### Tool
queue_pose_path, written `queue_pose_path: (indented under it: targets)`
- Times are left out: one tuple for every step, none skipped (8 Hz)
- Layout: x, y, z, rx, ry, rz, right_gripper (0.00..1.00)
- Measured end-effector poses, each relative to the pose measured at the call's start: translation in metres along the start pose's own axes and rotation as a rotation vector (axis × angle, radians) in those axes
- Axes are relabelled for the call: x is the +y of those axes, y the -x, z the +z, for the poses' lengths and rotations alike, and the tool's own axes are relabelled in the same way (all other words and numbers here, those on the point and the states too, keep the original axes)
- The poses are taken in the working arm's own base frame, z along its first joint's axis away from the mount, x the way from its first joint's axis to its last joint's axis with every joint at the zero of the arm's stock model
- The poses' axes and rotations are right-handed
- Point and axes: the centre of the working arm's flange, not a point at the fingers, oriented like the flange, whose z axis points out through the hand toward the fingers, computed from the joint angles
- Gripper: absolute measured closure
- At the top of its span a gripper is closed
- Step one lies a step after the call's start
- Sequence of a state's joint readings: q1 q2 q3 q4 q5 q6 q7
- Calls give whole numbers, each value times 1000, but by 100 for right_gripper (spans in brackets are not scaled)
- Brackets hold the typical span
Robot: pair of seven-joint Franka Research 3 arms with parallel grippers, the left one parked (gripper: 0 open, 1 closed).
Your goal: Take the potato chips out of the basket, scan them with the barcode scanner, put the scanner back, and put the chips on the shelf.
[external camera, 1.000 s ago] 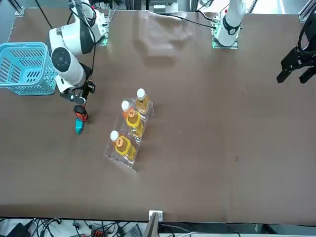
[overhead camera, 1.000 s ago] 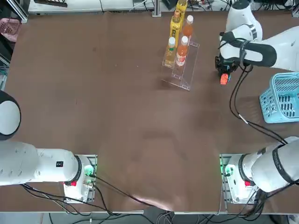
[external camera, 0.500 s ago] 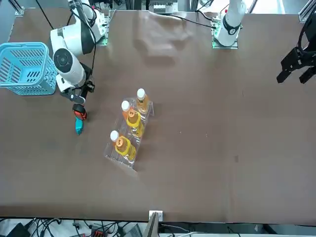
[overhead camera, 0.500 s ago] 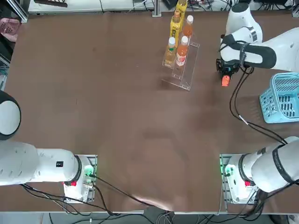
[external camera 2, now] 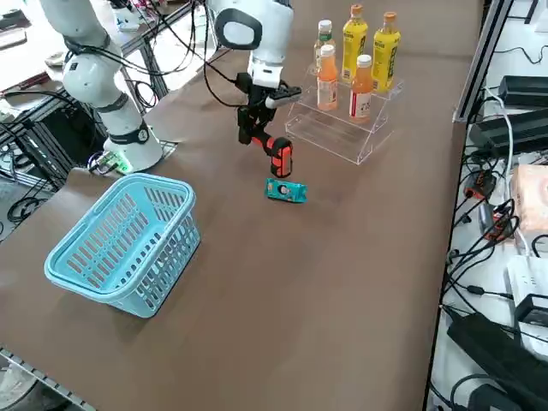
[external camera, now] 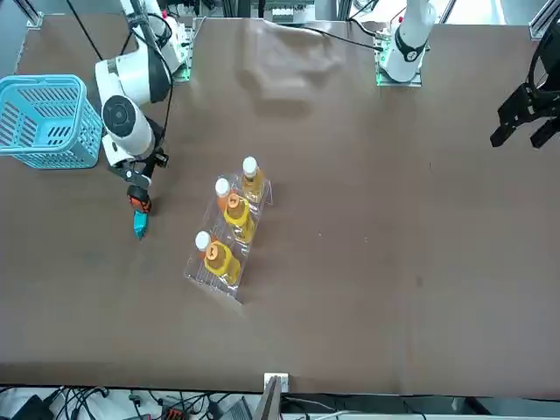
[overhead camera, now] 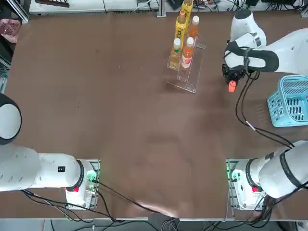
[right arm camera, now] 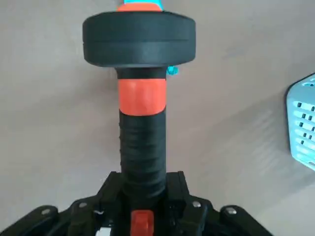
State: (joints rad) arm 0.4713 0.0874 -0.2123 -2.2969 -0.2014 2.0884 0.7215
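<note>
Right gripper point(right arm camera: 141, 194), jaws clamped on the scanner point(external camera 2: 279, 157) handle, holds it above the chips point(external camera 2: 285, 191) lying on the desk point(external camera 2: 342, 274).

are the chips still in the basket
No: in the right side view the chips lie flat on the table, apart from the basket, below the scanner held by the right gripper.

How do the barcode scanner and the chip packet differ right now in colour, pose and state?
The barcode scanner is black with orange-red accents; the potato chips are teal-blue. The scanner is clamped in the right gripper, jaws shut on its handle, its head aimed down; the packet lies flat and free on the table. Both are small and out of the basket.
</note>
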Motion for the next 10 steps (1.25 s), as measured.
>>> queue_pose_path:
  targets:
    - [-1, 0, 2, -2, 2, 4, 59]
    - [-1, -1, 3, -2, 3, 5, 59]
    - [-1, -1, 3, -2, 3, 6, 59]
    - [-1, -1, 3, -2, 3, 7, 59]
    - [-1, -1, 3, -3, 4, 7, 59]
    - [-1, 0, 4, -4, 5, 8, 59]
    - [-1, 0, 4, -5, 6, 8, 59]
    - [-1, 0, 4, -6, 7, 8, 59]
    - [-1, 0, 4, -7, 7, 8, 59]
    - [-1, 0, 4, -7, 8, 8, 59]
